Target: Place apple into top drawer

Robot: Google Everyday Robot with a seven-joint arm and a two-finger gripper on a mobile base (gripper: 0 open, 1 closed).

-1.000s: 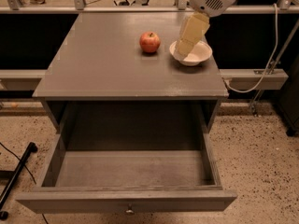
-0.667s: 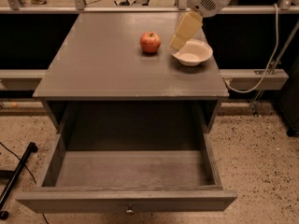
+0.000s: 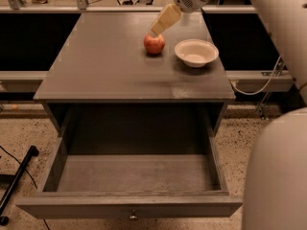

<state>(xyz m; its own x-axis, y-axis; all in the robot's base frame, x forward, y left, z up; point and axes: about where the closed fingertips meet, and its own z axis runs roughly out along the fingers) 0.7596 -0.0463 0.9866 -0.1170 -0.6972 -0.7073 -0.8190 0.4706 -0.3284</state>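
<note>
1. Nearest you, the drawer (image 3: 86,206) stands pulled fully out from the cabinet, with its flat grey front panel along the lower edge of the view. A small metal knob (image 3: 133,217) sits at the centre of that panel.
2. At lower right, a white rounded part of the robot's body (image 3: 276,176) covers the drawer's right corner. At lower left, a black pole (image 3: 19,178) lies on the speckled floor (image 3: 26,133).
3. Above and behind the drawer, the grey cabinet top (image 3: 110,68) runs away from you.
4. The apple (image 3: 154,43) stands on the cabinet top in its far half, a little right of centre and outside the drawer. Its skin is red with paler patches.
5. The bowl (image 3: 196,52), cream-white and shallow, stands upright to the right of the apple. The two are near each other but apart.
6. The gripper (image 3: 157,30) comes down from the upper right on the white arm (image 3: 283,23). Its cream tip and the apple's top seem to meet in the view, though contact is not certain. You cannot tell whether the gripper is spread or pressed together.
</note>
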